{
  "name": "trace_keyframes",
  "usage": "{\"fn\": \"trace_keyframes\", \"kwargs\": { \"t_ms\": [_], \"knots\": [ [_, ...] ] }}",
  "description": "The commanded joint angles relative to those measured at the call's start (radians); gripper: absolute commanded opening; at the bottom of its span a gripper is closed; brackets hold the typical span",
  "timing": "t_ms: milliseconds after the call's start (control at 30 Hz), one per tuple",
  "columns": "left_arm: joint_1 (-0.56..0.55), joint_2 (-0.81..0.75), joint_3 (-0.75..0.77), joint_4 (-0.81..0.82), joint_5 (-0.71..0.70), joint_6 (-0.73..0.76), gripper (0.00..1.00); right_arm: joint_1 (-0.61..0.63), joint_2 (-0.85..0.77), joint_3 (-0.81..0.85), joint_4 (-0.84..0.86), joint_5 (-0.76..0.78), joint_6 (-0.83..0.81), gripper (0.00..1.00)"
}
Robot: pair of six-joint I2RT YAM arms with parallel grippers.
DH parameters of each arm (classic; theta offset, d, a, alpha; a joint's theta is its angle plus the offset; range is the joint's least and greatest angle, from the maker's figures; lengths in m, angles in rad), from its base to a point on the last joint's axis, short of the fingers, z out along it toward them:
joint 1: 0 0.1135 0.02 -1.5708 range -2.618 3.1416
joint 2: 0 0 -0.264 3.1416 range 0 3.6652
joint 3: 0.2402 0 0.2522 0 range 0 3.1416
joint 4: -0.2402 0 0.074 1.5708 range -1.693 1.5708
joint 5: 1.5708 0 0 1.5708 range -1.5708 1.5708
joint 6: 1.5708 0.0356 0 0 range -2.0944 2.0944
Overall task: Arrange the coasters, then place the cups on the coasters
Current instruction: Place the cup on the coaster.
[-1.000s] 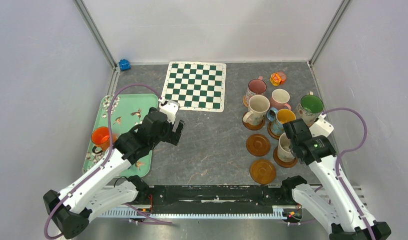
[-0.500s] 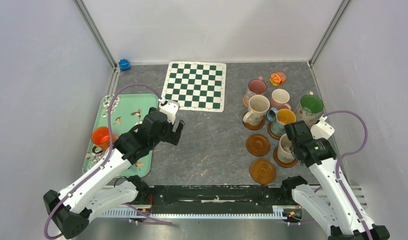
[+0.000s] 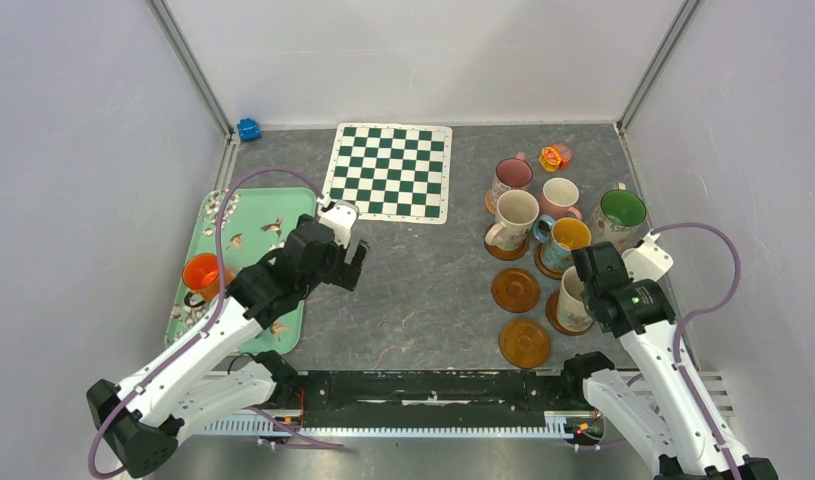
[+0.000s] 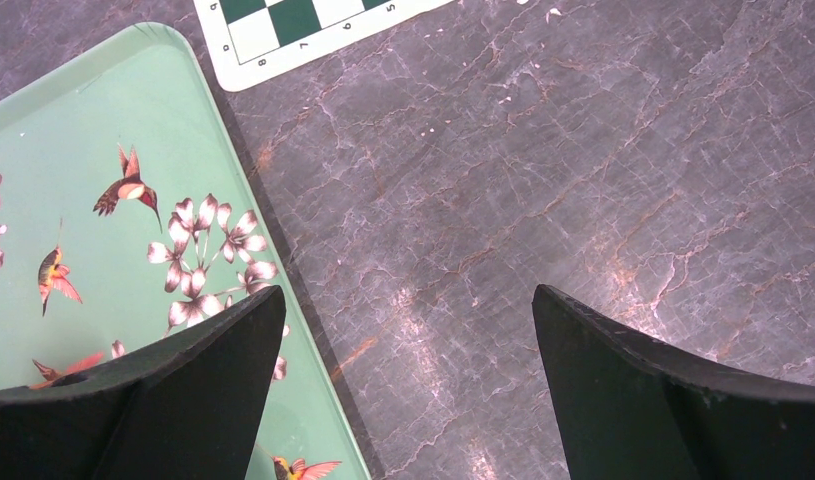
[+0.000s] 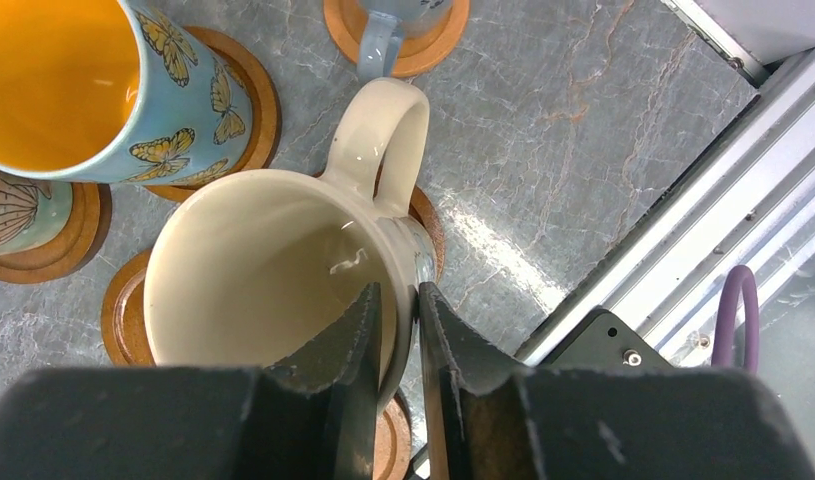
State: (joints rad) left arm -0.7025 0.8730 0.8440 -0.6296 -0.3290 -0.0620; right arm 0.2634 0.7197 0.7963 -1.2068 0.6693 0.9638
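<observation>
A cream cup (image 5: 253, 270) stands upright on a brown coaster (image 5: 123, 315) at the right, handle pointing away. My right gripper (image 5: 395, 300) straddles its rim, one finger inside and one outside, jaws slightly open, with the inner finger off the wall. In the top view that cup (image 3: 571, 290) sits beside two bare coasters (image 3: 515, 289) (image 3: 525, 342). Several more cups stand behind on coasters, among them a yellow-lined butterfly cup (image 3: 566, 238) and a green-lined cup (image 3: 621, 212). An orange cup (image 3: 200, 272) stands on the tray. My left gripper (image 4: 408, 305) hovers wide open and empty over the tray's right edge.
A mint-green tray (image 3: 253, 215) with bird prints lies at the left. A green-and-white chequered mat (image 3: 391, 170) lies at the back centre. A small blue toy (image 3: 248, 129) and an orange toy (image 3: 553, 157) sit near the back wall. A metal rail (image 5: 723, 200) runs close to the right.
My right gripper's jaws have parted a little around the cream cup's rim, and the arm has shifted slightly rightward. The left arm has not moved.
</observation>
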Motion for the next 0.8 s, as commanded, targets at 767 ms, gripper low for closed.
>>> {"fn": "trace_keyframes", "kwargs": {
  "t_ms": [767],
  "knots": [
    [0.003,0.003,0.007,0.024,0.018,0.028,1.0,-0.004,-0.073,-0.011,0.056,0.047,0.034,0.1]
  ]
}}
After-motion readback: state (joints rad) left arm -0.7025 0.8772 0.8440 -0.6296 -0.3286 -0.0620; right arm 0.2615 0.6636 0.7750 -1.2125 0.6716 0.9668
